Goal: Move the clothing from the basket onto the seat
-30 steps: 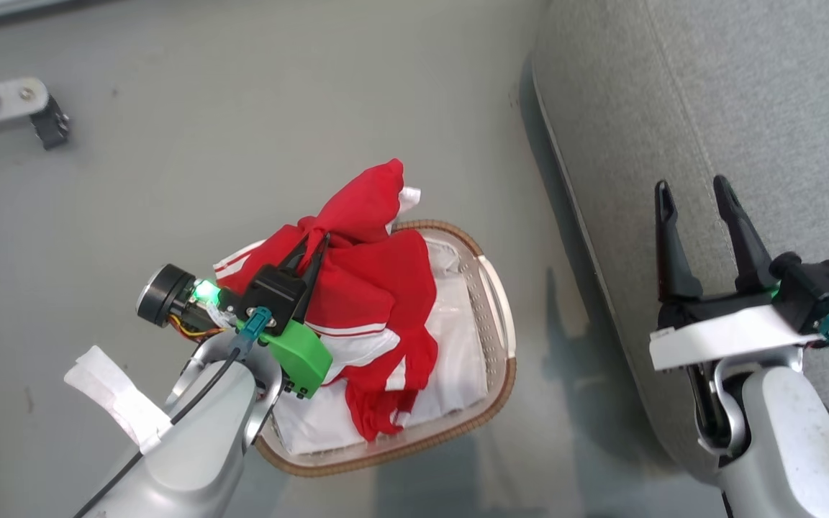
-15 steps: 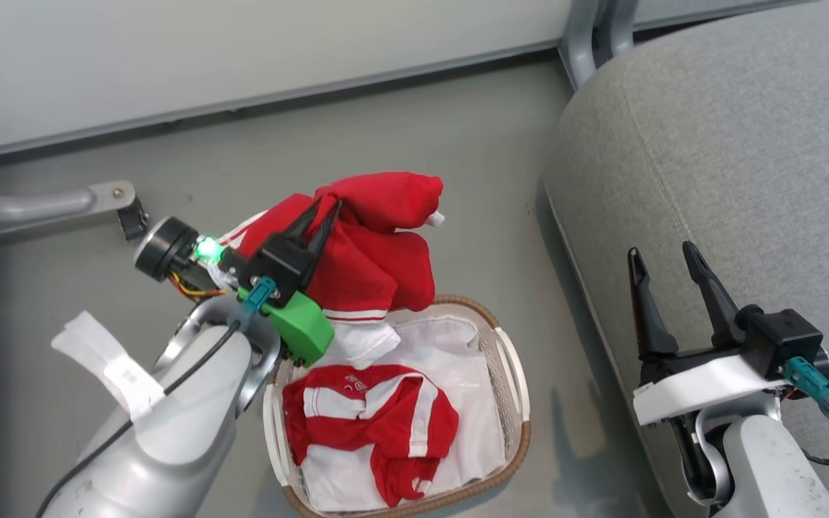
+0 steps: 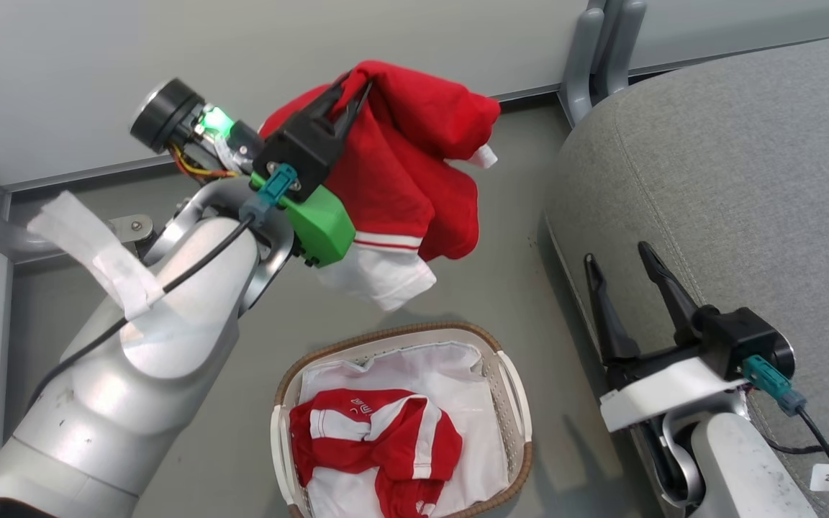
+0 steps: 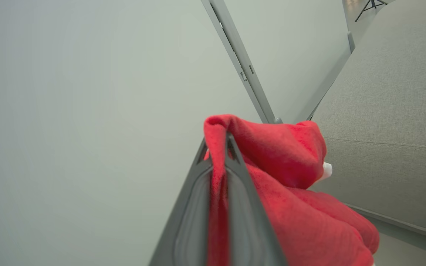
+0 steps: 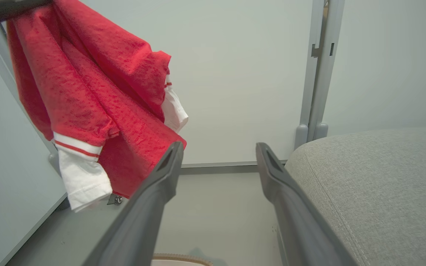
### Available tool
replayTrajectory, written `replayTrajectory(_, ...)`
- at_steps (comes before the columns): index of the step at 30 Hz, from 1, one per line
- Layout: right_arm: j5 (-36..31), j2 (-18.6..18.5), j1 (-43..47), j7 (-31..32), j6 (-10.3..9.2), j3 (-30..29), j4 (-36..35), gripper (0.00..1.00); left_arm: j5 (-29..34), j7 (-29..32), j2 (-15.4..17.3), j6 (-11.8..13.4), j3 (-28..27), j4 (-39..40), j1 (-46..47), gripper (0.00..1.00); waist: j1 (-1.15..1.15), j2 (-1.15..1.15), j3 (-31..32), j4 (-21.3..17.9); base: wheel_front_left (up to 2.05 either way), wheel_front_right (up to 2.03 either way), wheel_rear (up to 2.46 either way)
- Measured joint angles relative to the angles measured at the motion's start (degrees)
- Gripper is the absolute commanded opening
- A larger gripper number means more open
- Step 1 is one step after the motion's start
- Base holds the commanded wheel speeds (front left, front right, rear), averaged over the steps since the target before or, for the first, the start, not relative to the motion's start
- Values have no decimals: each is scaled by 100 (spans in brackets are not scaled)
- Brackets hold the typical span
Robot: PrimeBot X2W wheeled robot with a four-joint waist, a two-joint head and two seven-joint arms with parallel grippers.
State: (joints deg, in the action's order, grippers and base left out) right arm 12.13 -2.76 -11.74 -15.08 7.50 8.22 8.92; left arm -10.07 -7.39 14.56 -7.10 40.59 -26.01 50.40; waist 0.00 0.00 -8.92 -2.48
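We note the left end effector (image 3: 357, 83) clamped on a soft red white-trimmed garment (image 3: 414, 165) hanging downward; the grey woven-fabric seat cushion (image 3: 745, 180) lies rightward, beside the empty right end effector (image 3: 617, 253), fingers spread wide.

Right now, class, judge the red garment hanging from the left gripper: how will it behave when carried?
Probably floppy: the red garment droops in folds below the left gripper. Likely light, since a pinch on one fold carries it all. It may swing; its white cuff hangs lowest.
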Motion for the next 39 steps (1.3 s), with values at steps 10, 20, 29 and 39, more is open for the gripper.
replayTrajectory(10, -115, 0, -557, 0, 0, 648, -32, 100, -193, 149, -122, -22, 138, -22, 564, 0, 0, 0, -12, -37, 0, 0, 0)
replayTrajectory(20, -365, -1, -1523, 0, 0, 1559, 434, 100, -313, 156, -304, -29, 288, -55, 721, 0, 0, 0, 25, 57, 0, 0, 0)
replayTrajectory(29, -858, 0, -2395, 0, 2, 1719, 1467, 100, -403, 266, -570, -30, 482, 41, 807, 0, 0, 0, 100, 295, 0, 0, 0)
replayTrajectory(39, -980, -2, -2812, 0, 2, 1718, 2272, 100, -466, 331, -713, -30, 728, 439, 827, 0, 0, 0, 187, 572, 0, 0, 0)
